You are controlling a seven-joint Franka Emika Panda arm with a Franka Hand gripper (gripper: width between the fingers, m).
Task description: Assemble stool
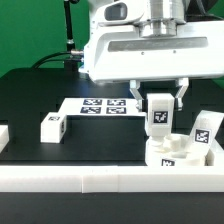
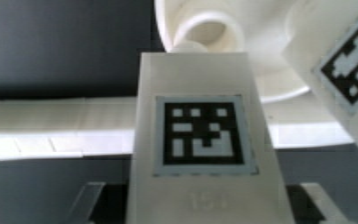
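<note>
Gripper (image 1: 158,104) clamped tight on held leg (image 1: 158,118), upright, right over seat (image 1: 182,153); can't tell if touching. Second leg (image 1: 203,133) standing on seat just beside it. Third leg (image 1: 53,126) lying on table (image 1: 28,95), well apart from seat.

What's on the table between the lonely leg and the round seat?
In the exterior view, a flat white strip with black-and-white tags lies between the loose leg and the seat, toward the back.
</note>
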